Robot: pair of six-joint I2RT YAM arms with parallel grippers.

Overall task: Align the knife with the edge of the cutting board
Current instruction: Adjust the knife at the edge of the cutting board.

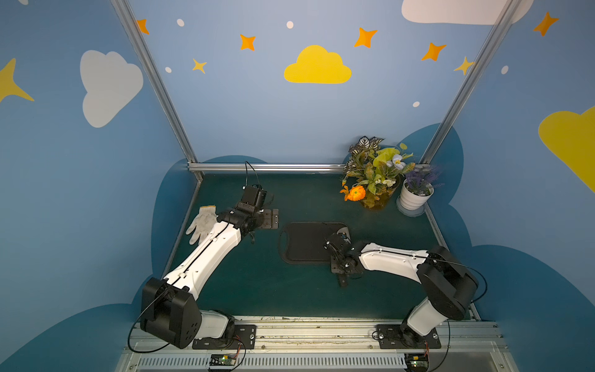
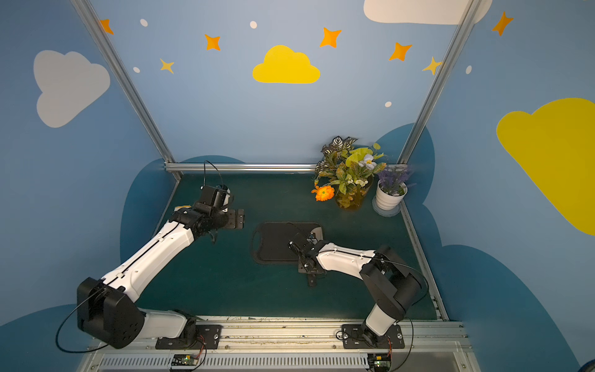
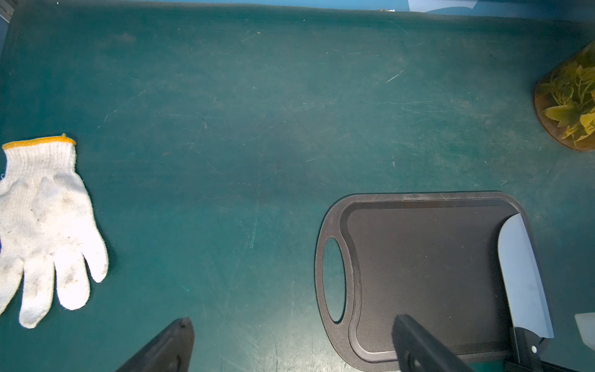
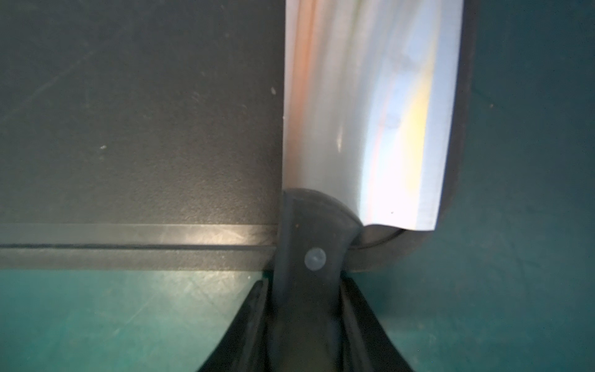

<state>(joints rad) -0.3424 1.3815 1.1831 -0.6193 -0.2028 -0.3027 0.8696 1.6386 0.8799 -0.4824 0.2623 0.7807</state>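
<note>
The black cutting board lies flat on the green mat, its oval handle hole toward the left. The knife's silver blade rests along the board's right short end, close to that rim. Its black handle sticks out past the board's near edge. My right gripper is shut on that handle, one finger on each side. My left gripper hangs open over the mat to the left of the board, with nothing between its fingers.
A white work glove lies at the left edge of the mat beside my left arm. A vase of leaves and flowers and a small white pot stand at the back right corner.
</note>
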